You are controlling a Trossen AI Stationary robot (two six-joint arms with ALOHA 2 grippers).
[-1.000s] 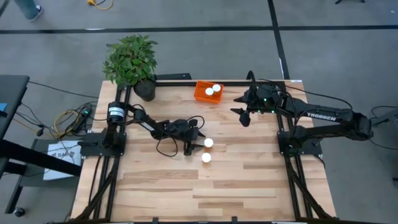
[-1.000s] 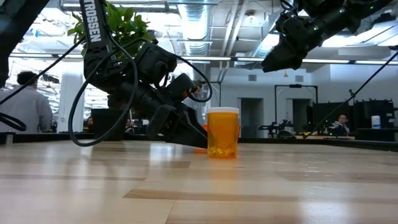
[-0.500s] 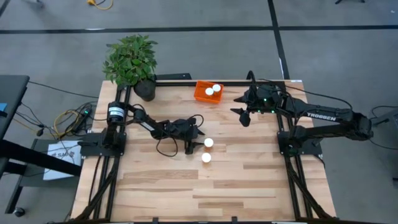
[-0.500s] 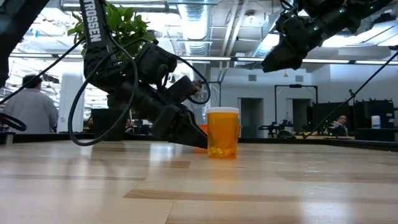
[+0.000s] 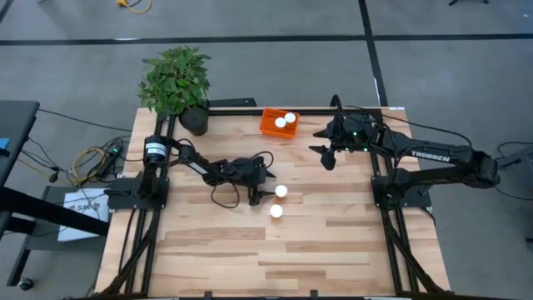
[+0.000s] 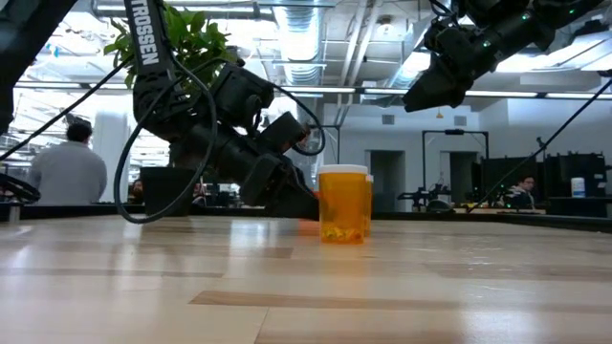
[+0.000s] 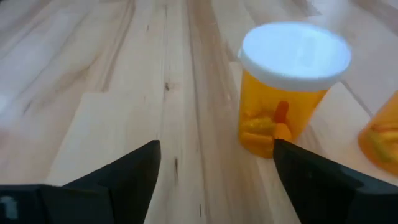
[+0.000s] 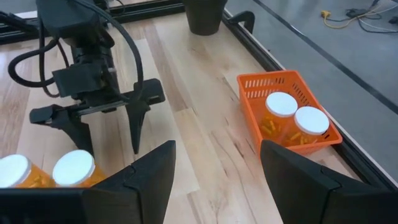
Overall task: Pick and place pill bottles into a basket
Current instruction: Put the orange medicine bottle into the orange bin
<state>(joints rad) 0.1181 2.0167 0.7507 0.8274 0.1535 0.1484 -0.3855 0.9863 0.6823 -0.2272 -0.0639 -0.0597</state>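
Note:
Two pill bottles, orange with white caps, stand upright on the table, one (image 5: 281, 191) just right of my left gripper and one (image 5: 276, 211) nearer the front. My left gripper (image 5: 260, 190) is low over the table and open. In the left wrist view the far bottle (image 7: 286, 87) stands just ahead of the open fingers (image 7: 214, 165). Two more bottles (image 8: 281, 104) (image 8: 311, 120) lie in the orange basket (image 5: 271, 125) at the far edge. My right gripper (image 5: 326, 155) hangs open and empty, raised, right of the basket.
A potted plant (image 5: 176, 83) in a black pot stands at the far left corner, left of the basket. Dark frame rails run along the table's left, right and far edges. Bare wood (image 5: 275, 258) fills the near half. A person (image 6: 67, 172) shows in the room behind.
My left gripper has edged slightly toward the table's far edge, and its fingertips have risen a little off the table. The far bottle has been nudged slightly right; the other bottles and my right arm have kept still.

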